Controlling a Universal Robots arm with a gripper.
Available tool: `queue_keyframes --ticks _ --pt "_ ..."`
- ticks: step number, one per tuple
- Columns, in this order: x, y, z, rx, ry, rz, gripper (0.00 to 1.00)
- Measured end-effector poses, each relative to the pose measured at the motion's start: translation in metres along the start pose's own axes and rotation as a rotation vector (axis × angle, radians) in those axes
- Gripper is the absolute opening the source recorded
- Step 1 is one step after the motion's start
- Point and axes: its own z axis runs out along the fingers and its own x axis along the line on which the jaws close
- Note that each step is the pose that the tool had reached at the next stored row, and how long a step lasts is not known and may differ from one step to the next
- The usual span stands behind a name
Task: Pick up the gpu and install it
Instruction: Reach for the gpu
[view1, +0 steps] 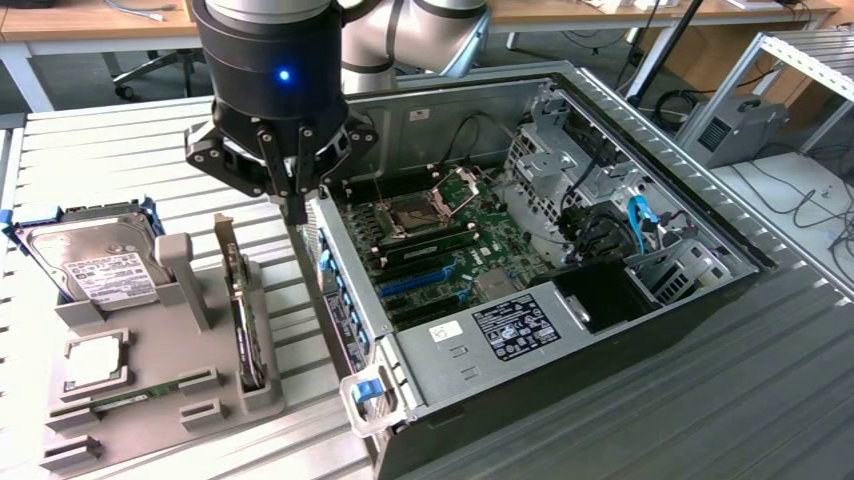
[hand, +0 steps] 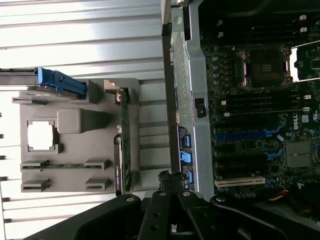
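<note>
Bench (view1: 120, 150): slatted metal top, carrying a gray holder (view1: 174, 335) toward the exterior view's left and an open computer case (view1: 607, 350) toward its right.

Near edge of the holder: a narrow green memory stick (view1: 134, 393) stands on its long edge in its low clips. Just behind it, a square processor chip (view1: 91, 360) sits in a shallow pocket.

Holder edge nearest the case: the gpu (view1: 243, 300) stands on its long edge in a slot, thin green card upright, silver end bracket at the far end of the slot. It runs along that edge from near to far. Nothing touches it.

Far corner of the holder: a silver hard drive (view1: 96, 265) with a white label leans tilted in a blue-edged cradle.

Beyond the gpu's bracket end: the gripper (view1: 296, 200) hangs from the dark wrist, pointing straight down. Fingers are pressed together with nothing between them. The tips sit over the strip of bench between holder and case, close to the top edge of the case's rear wall, apart from the gpu.

Case: lies on its side, open side up. Power supply (view1: 514, 325) with a printed label is at the near end; motherboard (view1: 454, 250) is beyond it, with blue and black slots and an open processor socket.

Past the bench's far edge: wooden desks (view1: 80, 20).
</note>
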Motion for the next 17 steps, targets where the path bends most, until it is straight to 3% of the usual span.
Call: queue_keyframes --ticks 17 --pt "-0.0003 -0.0038 0.0005 0.0001 0.0 0.0 0.11"
